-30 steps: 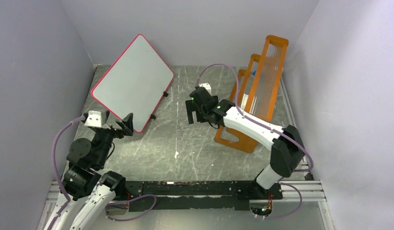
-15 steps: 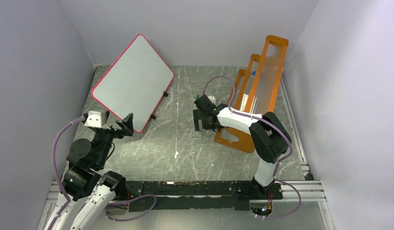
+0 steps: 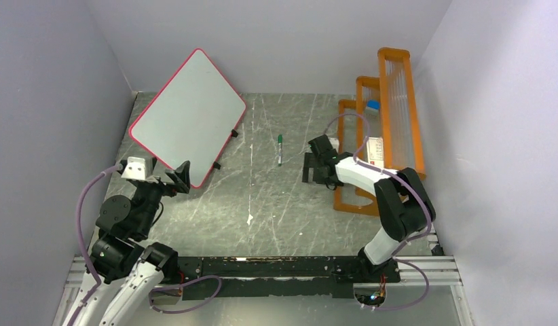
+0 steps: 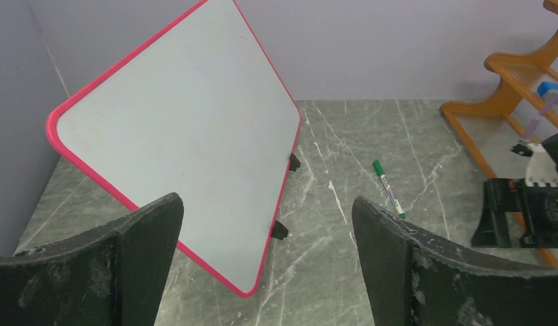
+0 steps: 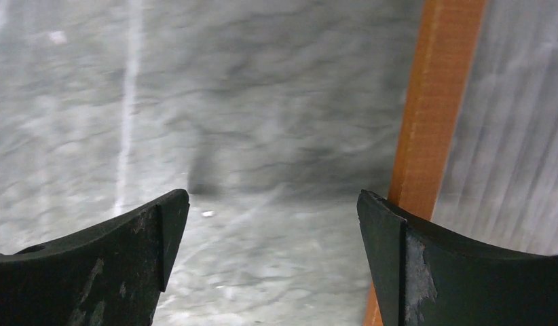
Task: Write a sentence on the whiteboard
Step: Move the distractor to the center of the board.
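left end effector [image 3: 176, 178] and right end effector [image 3: 314, 175] are gaping, empty; the slim green marker [image 3: 279, 149] is lying near the pink-framed whiteboard [image 3: 188, 119], likely light, roll-prone, wanting a mid-barrel pinch.

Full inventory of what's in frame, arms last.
whiteboard: 1, white with pink-red frame, blank, propped at back left
marker: 1, white with green cap, lying mid-table, nothing touching it
rack: 1, orange, right side
box: 1, white with red label, in rack
blue item: 1, blue, in rack behind box, too small to identify
table: 1, grey marble
left gripper: 1, black, open, by whiteboard's near corner
right gripper: 1, black, open, beside rack
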`<state>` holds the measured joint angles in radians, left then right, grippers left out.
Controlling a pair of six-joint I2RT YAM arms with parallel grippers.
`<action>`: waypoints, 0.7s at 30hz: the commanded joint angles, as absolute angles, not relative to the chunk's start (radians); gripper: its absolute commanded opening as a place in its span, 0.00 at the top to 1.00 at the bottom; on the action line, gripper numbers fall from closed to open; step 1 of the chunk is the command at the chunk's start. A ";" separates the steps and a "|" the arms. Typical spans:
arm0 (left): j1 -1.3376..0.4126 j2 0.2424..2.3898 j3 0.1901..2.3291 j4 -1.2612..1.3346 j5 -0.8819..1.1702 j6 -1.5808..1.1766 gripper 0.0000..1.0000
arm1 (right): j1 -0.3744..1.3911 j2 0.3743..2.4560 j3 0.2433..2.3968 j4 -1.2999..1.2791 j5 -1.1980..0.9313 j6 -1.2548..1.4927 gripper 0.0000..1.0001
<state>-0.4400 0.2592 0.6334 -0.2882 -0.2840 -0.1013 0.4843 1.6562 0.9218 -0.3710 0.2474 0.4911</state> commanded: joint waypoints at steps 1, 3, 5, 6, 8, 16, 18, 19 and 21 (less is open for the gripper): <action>-0.428 0.272 0.627 -0.249 -0.266 -0.097 0.02 | 0.394 1.596 0.861 -0.402 0.340 0.470 0.00; -0.429 0.276 0.627 -0.249 -0.263 -0.097 0.02 | 0.363 1.581 0.848 -0.399 0.362 0.468 0.00; -0.429 0.279 0.627 -0.249 -0.262 -0.097 0.02 | 0.327 1.570 0.839 -0.390 0.371 0.462 0.00; -0.429 0.280 0.627 -0.249 -0.262 -0.096 0.02 | 0.303 1.567 0.835 -0.384 0.373 0.459 0.00; -0.430 0.284 0.627 -0.248 -0.259 -0.097 0.02 | 0.268 1.565 0.830 -0.374 0.385 0.451 0.00; -0.430 0.298 0.627 -0.251 -0.262 -0.098 0.02 | 0.133 1.549 0.821 -0.335 0.382 0.465 0.00; -0.430 0.301 0.626 -0.252 -0.265 -0.098 0.02 | 0.118 1.546 0.821 -0.329 0.387 0.469 0.00; -0.430 0.302 0.626 -0.252 -0.267 -0.099 0.02 | 0.113 1.545 0.823 -0.328 0.390 0.469 0.00; -0.430 0.304 0.626 -0.251 -0.270 -0.098 0.02 | 0.112 1.541 0.827 -0.331 0.399 0.470 0.00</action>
<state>-0.4400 0.2962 0.6308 -0.2878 -0.2798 -0.1013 0.1299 1.5665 0.8291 -0.3561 0.3309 0.4690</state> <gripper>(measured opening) 0.979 0.997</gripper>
